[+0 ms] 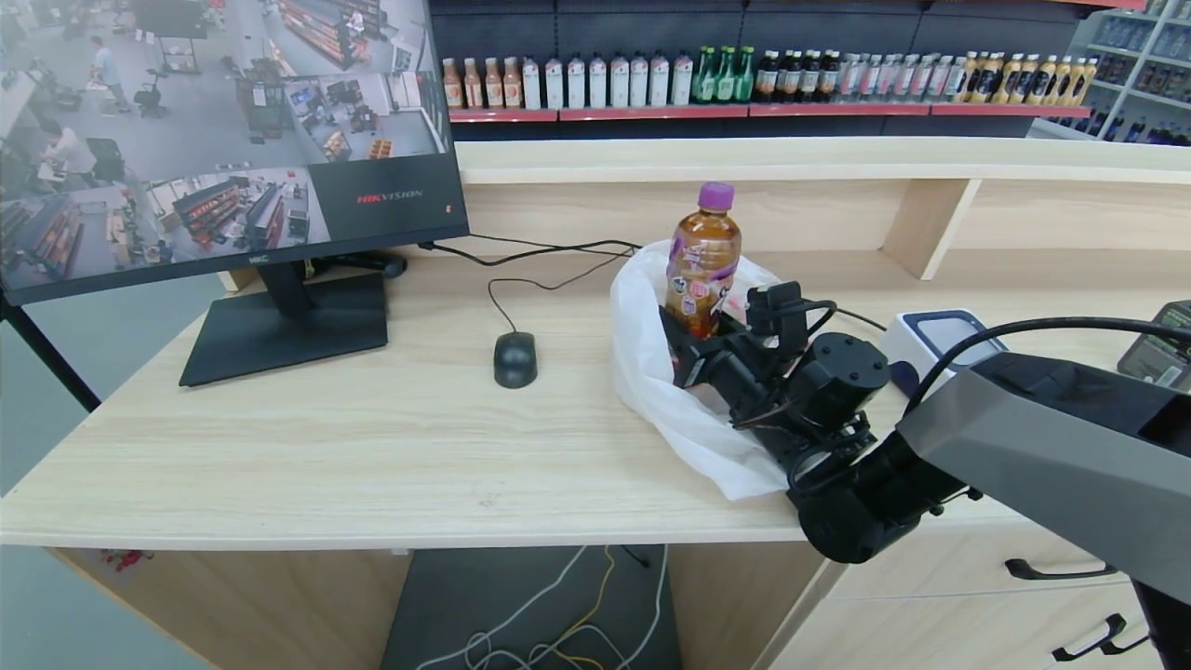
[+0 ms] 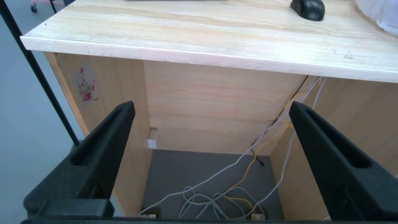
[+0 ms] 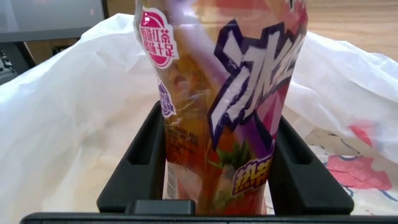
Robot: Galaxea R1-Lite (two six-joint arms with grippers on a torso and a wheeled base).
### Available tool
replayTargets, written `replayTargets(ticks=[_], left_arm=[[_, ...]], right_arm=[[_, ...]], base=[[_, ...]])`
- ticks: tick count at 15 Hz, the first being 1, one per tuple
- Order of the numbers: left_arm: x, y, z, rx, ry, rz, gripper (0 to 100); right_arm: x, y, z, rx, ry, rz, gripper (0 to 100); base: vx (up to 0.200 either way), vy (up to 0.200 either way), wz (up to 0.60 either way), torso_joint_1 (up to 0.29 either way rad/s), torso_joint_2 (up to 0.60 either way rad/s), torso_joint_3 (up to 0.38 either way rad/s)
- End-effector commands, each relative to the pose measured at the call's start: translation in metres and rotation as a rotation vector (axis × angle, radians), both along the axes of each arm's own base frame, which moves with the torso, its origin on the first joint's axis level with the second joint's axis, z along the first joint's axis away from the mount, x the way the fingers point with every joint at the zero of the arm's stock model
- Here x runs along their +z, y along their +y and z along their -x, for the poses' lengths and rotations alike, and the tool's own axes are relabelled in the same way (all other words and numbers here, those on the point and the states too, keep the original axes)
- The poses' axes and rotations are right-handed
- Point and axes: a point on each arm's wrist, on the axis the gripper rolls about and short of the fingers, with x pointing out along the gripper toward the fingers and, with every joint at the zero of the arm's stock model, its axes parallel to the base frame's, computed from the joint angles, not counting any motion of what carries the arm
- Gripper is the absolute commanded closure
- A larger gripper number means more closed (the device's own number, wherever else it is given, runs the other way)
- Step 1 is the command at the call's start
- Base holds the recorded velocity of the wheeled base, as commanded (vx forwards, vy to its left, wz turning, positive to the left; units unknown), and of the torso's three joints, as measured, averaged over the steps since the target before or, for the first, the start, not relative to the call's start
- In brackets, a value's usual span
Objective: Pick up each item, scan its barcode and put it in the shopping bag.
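One bottle (image 1: pixel 702 256) clamped in right gripper (image 1: pixel 693 333) | at shopping bag (image 1: pixel 642 372) mouth

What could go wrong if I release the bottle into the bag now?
1. The right gripper holds the bottle low on its body and upright. Once let go it may topple, since the shopping bag is limp and looks to give little support.
2. The bag's slumped plastic lies near the front edge of the table, so a falling bottle could drag it off.
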Motion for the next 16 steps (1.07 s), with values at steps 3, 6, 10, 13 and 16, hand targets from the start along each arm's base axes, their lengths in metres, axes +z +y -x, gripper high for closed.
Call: replayTargets(ticks=[3,6,10,13,16], left_arm=[[0.000,0.000,0.000,0.001,0.000,0.001,0],[0.000,0.000,0.000,0.001,0.000,0.001,0],[0.000,0.000,0.000,0.001,0.000,0.001,0],[0.000,0.000,0.000,0.001,0.000,0.001,0],[0.000,0.000,0.000,0.001,0.000,0.001,0]], right_arm=[[0.004,0.000,0.002,0.002,-0.008,0.000,0],[0.006,-0.001,0.006,0.002,-0.003,0.000,0],[0.017,-0.002,0.009,0.004,-0.027,-0.010,0],[0.026,-0.004,0.012,0.003,-0.046,-0.018,0],[0.034,-0.005,0.018,0.004,-0.058,-0.018,0]], base=[[0.000,0.000,0.00,0.000,0.00,0.000],[0.000,0.000,0.00,0.000,0.00,0.000],[0.000,0.000,0.00,0.000,0.00,0.000],[0.000,0.000,0.00,0.000,0.00,0.000],[0.000,0.000,0.00,0.000,0.00,0.000]])
